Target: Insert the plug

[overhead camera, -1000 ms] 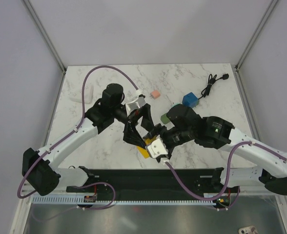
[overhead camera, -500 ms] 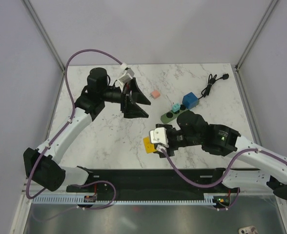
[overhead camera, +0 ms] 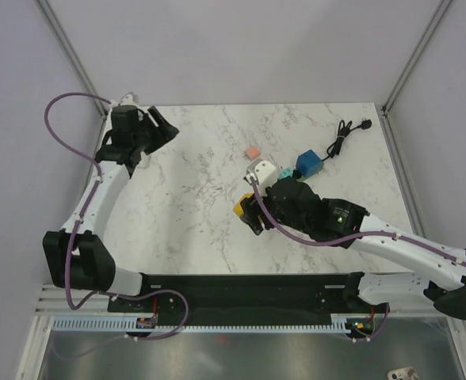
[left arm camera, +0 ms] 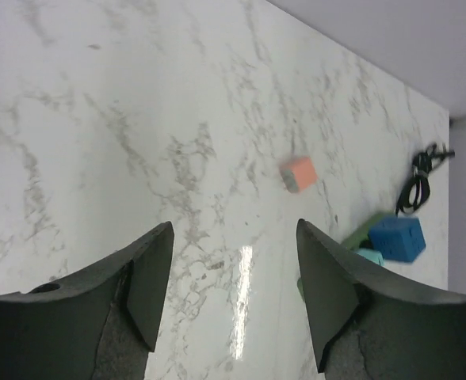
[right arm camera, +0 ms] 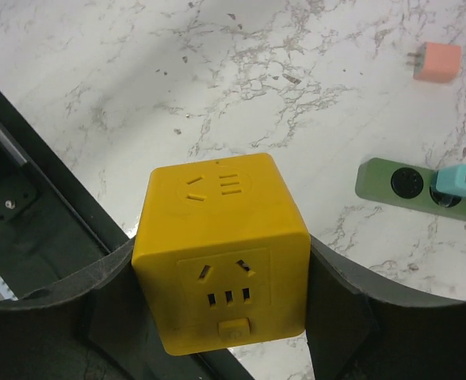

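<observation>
At far left, L gripper [left arm camera: 233, 229] jaws stand spread, released; pink plug [left arm camera: 298, 173] lies ahead of them, well apart, on marble table [left arm camera: 98, 119]. Past its R finger: green strip [left arm camera: 358, 236], blue cube [left arm camera: 397, 237]. R gripper [overhead camera: 250, 212] clamps yellow cube adapter [right arm camera: 217, 245] by both sides, socket faces up & twd cam. Ahead-right of these jaws, near, not touching: green strip, teal plug [right arm camera: 463, 180] seated in it.

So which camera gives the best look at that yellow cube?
The right wrist camera: the yellow cube fills the frame, socket holes plain, squeezed between the two fingers. The overhead view shows only a small yellow corner of it. The left wrist camera misses it.
</observation>
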